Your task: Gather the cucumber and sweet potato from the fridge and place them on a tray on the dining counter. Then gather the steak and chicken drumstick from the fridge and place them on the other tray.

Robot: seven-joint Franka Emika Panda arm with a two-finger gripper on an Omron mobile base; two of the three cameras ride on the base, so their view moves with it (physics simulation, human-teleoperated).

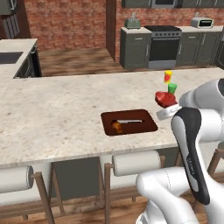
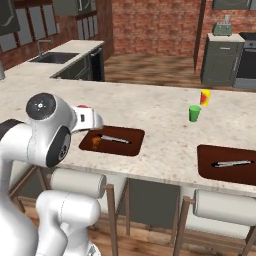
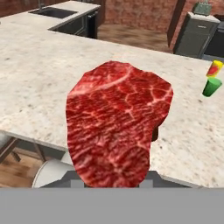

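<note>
Counter [image 3: 35,78] behind steak-hidden [image 3: 116,127] pincer [image 3: 114,175]

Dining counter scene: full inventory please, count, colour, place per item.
steak: 1, red marbled, held in the gripper above the counter's near edge
trays: 2, dark brown, on the dining counter; left tray holds an orange piece and a knife; right tray holds a knife
green cup: 1, on the counter between the trays, farther back
yellow and red cup: 1, just behind the green cup
stools: white cushions, wooden frames, under the counter's near edge
stove: 1, dark, back wall
sink: 1, far left counter
gripper: 1, white, shut on the steak
</note>
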